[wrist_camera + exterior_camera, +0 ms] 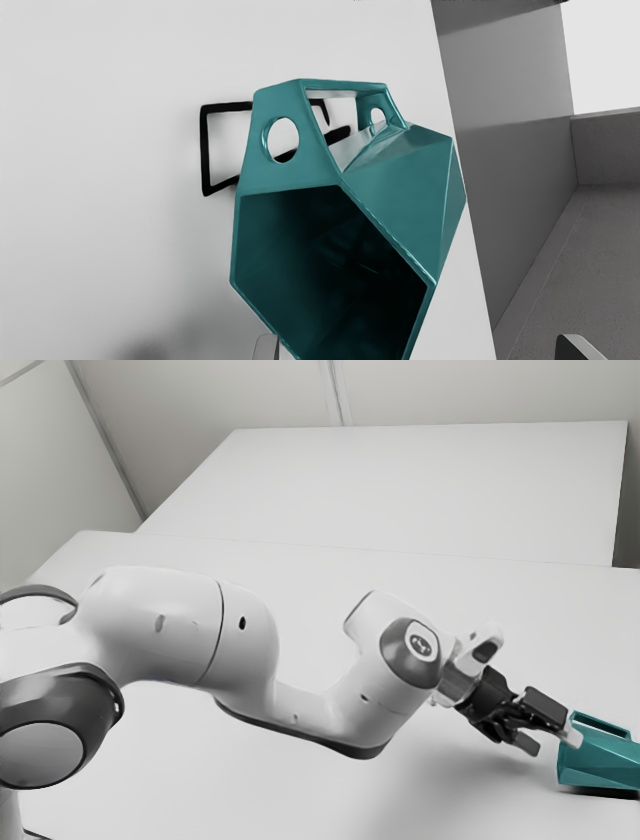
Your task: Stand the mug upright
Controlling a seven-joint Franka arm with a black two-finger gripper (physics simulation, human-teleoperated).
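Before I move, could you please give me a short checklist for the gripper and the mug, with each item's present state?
1. Gripper open: ok, its two sides stand apart.
2. Mug upright: not ok, it lies on its side.
3. Mouth turned toward the gripper: ok.
4. Handle in the grip: not ok, nothing is held.
5. Gripper free of contact with the mug: cannot tell.
6. Mug safely away from the edge of the table: cannot tell.
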